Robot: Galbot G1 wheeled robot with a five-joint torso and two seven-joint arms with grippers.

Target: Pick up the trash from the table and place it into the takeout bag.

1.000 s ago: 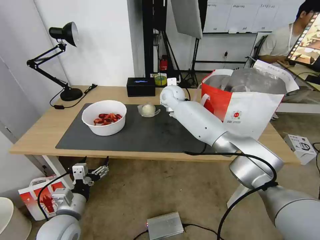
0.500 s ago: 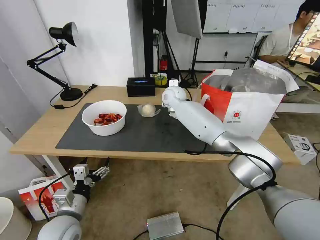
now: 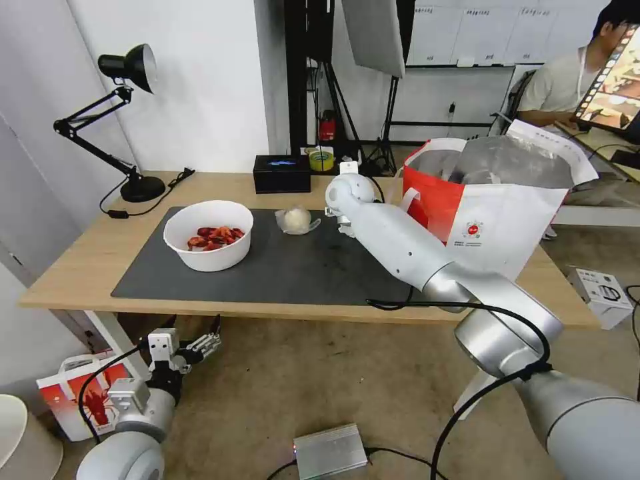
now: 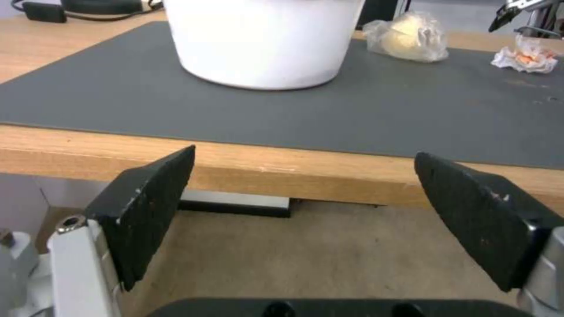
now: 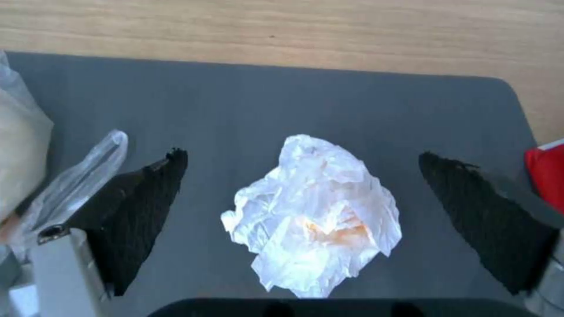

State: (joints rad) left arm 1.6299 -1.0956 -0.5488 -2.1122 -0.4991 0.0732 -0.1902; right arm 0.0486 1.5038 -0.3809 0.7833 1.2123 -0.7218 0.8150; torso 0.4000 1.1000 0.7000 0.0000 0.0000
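On the table [image 3: 80, 267], a dark mat [image 3: 300, 267] carries the trash: a white bowl of red shells [image 3: 208, 235] at the left and a clear plastic wad [image 3: 297, 220] in the middle. My right gripper [image 5: 302, 155] hangs open just above a crumpled white tissue [image 5: 314, 215], one finger on each side and neither touching it. The wad's edge [image 5: 88, 176] lies by one finger. The takeout bag [image 3: 500, 213] stands open at the table's right end. My left gripper [image 3: 193, 337] is open and low in front of the table edge, facing the bowl [image 4: 261, 42].
A black desk lamp [image 3: 127, 120] stands at the far left of the table. A black tissue box [image 3: 281, 173] and a green tape roll [image 3: 321, 160] sit along the back. On the floor are a crayfish-print bag [image 3: 73, 393] and a silver box [image 3: 330, 450].
My right arm has shifted a little toward the right, bringing its wrist nearer the bag. The right gripper has sunk slightly. The trash has not moved.
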